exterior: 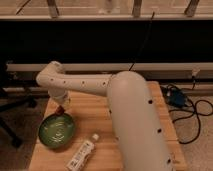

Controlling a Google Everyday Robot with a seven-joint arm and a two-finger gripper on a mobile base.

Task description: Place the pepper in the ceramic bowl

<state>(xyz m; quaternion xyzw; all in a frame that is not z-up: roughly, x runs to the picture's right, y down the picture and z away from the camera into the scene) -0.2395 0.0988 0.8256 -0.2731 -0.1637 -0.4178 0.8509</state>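
Observation:
The green ceramic bowl [57, 133] with pale swirl marks sits on the wooden table at the front left. My gripper [61, 107] hangs down from the white arm, just above the bowl's far rim. A small dark-red pepper [60, 110] shows at the gripper's tip, held between the fingers, over the rim's far edge. The gripper's fingers are mostly hidden by the wrist.
A white bottle [82, 153] lies on its side on the wooden table [95, 115], just right of the bowl. My large white arm [135, 120] covers the table's right half. Cables and a blue object [176, 97] lie on the floor at right. A chair base stands at left.

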